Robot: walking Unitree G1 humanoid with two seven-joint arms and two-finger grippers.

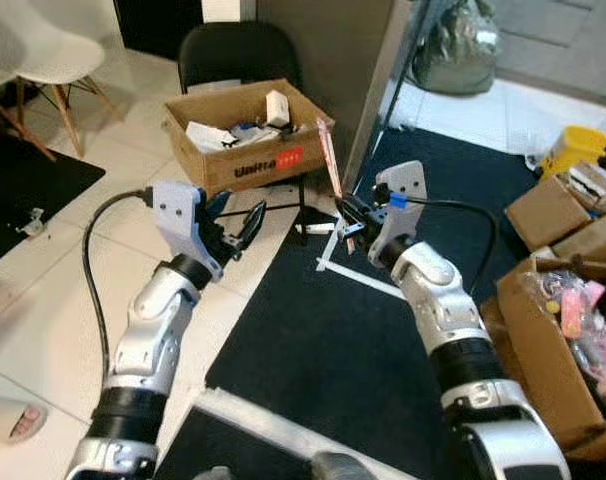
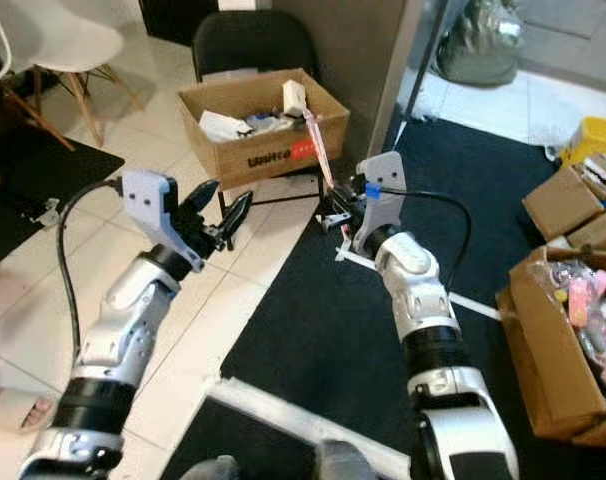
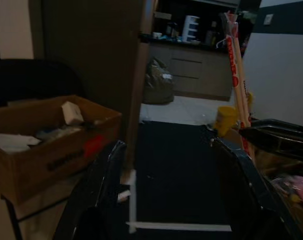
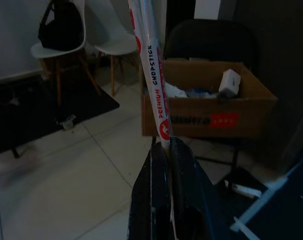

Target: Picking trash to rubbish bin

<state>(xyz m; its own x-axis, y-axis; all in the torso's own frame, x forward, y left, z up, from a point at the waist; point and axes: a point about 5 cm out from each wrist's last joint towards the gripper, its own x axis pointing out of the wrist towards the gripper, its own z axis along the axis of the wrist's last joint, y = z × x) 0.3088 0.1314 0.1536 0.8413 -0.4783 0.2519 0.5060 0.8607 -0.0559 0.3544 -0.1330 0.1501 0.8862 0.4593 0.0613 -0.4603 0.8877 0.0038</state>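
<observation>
Gripping a paper-sleeved pair of chopsticks (image 4: pixel 154 75) near its lower end, my right pincer (image 1: pixel 351 222) has its two black fingers pressed together on the wrapper. The sleeve stands nearly upright, tilted slightly, with red and black print reading "PREMIUM CHOPSTICK" running along it. It rises out of my fingers and its upper end sits in front of the near corner of the cardboard box (image 1: pixel 245 135).

That box serves as the bin. It rests on the seat of a black chair (image 1: pixel 235 52) ahead of me and already holds white paper scraps and a small white carton (image 1: pixel 277 106). A red label (image 1: pixel 288 158) marks its front wall. My right pincer hangs just to the right of the box, over the edge where the white tiled floor (image 1: pixel 43 290) meets a dark carpet (image 1: pixel 333 340) marked with white tape lines (image 1: pixel 358 280).

My left pincer (image 1: pixel 238 222) hovers in front of the box and below it, its fingers spread apart and holding nothing.

Off to my right lie opened cardboard boxes (image 1: pixel 553 300) with pink packets inside, and a yellow bucket (image 1: pixel 575 148) beyond them. A white chair (image 1: pixel 48 55) stands at far left, and a grey bag (image 1: pixel 461 45) sits past the doorway.
</observation>
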